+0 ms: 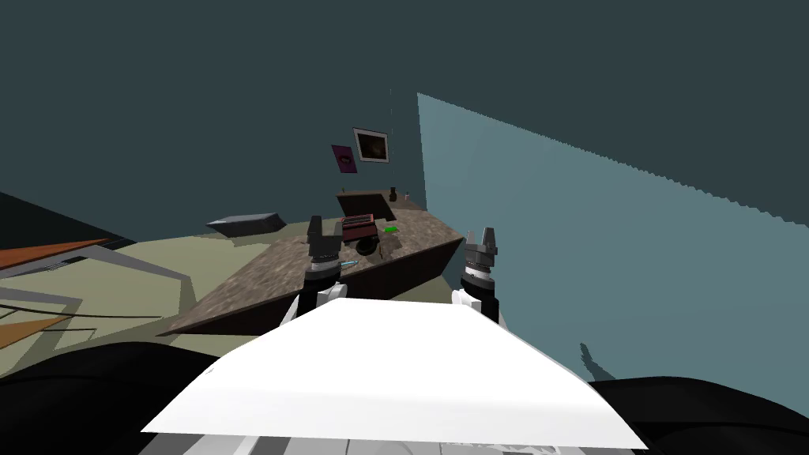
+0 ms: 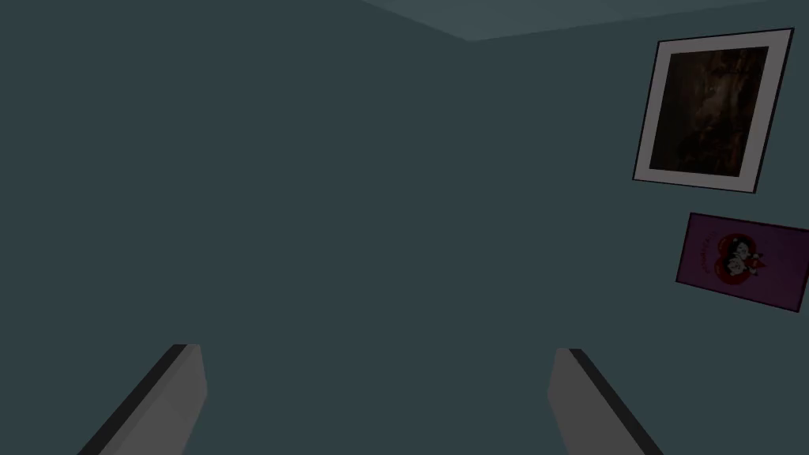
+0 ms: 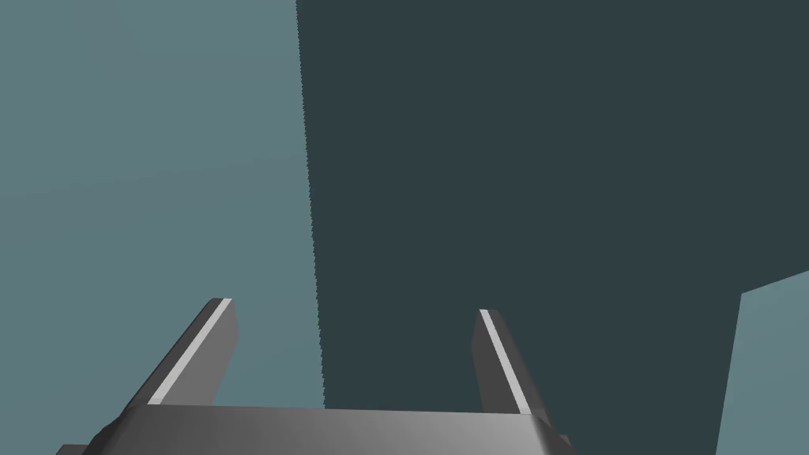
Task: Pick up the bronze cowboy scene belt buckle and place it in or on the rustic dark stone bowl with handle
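A dark round bowl [image 1: 366,246] sits on the speckled brown counter [image 1: 261,276], just in front of a dark red box [image 1: 357,227]. Among the small things around it I cannot make out the belt buckle. My left gripper [image 1: 325,231] is raised over the counter's near part, short of the bowl and a little to its left. Its fingers [image 2: 170,399] stand open and point at the wall. My right gripper [image 1: 481,237] is held up past the counter's right end. It is open too, with nothing between its fingers [image 3: 201,351].
A small green item [image 1: 390,229] lies right of the box, and a thin cyan item [image 1: 348,263] lies near my left hand. A dark board with small bottles [image 1: 393,193] stands at the counter's far end. A teal wall [image 1: 600,253] runs close on the right. A grey slab [image 1: 245,223] lies on the floor to the left.
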